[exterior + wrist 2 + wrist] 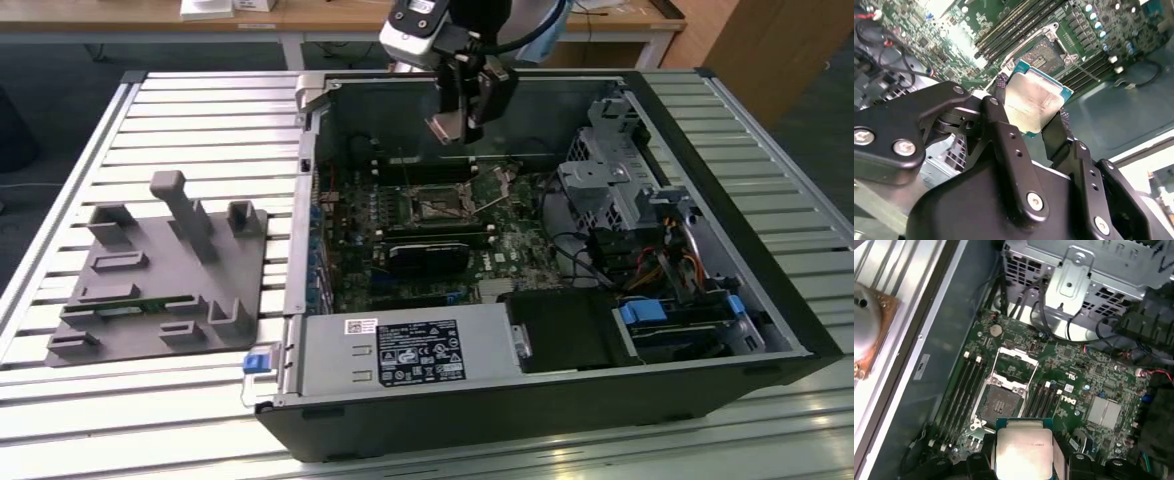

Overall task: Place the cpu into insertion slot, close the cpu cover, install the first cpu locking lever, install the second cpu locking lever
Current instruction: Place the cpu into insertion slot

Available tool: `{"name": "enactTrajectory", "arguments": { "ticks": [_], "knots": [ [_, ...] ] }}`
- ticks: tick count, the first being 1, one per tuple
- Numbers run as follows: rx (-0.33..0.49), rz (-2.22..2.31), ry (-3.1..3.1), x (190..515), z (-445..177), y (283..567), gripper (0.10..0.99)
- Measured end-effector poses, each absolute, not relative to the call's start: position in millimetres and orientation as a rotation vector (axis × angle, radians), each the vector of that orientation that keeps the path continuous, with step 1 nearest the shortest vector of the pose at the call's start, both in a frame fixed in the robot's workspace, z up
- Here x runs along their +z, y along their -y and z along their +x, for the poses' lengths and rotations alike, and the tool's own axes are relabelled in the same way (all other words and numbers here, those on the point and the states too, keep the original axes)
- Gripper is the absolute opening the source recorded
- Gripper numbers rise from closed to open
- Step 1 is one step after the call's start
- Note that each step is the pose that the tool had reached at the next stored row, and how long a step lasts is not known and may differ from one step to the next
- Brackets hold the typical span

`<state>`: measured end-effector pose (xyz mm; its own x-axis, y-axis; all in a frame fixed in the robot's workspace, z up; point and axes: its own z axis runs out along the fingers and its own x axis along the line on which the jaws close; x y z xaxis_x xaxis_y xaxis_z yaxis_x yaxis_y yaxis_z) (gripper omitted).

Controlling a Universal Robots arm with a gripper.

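Right: slatted worktop (200, 110) carries the open PC case (754, 250), with the motherboard (1094, 370) exposed inside. The gripper (457, 128) hangs above the board, clamped on the cpu (1035, 102) by two opposite edges. The cpu is in the air, clear of the insertion slot (1000, 405), which sits bare. The cpu cover (1015, 353) is flipped open at the slot's edge.
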<state>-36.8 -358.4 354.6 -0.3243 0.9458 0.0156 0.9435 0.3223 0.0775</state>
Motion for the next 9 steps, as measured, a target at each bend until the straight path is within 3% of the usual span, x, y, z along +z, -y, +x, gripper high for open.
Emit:
{"name": "enactTrajectory", "arguments": {
  "ticks": [9],
  "knots": [
    [0.113,1.85,-2.493,345.5,-36.8,358.4,0.541]
  ]
}}
